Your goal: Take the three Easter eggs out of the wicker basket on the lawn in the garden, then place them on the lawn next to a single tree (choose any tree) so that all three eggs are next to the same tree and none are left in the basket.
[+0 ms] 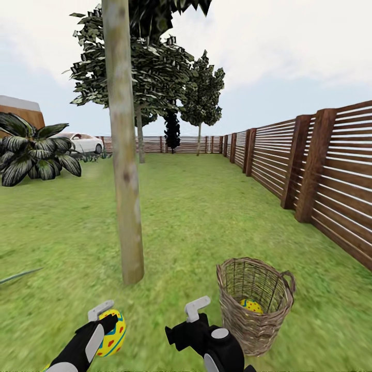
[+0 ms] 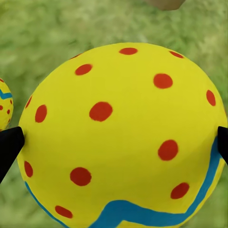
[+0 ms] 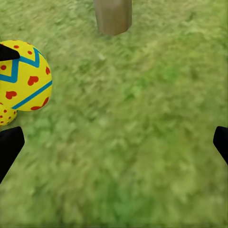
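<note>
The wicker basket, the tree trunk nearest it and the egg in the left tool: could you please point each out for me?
wicker basket [image 1: 258, 330]: head view, on its woven front wall.
tree trunk [image 1: 125, 170]: head view, mid-height on the pale bark.
egg in the left tool [image 2: 123, 137]: left wrist view, on its yellow, red-dotted surface.

Head camera: elevated, facing forward down the lawn. Left wrist camera: close range, facing the held egg. Right wrist camera: faces grass; shares the tree trunk base with the head view.

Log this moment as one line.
left claw: shut on egg | right claw: open over lawn | basket: one egg inside | tree trunk ahead
</note>
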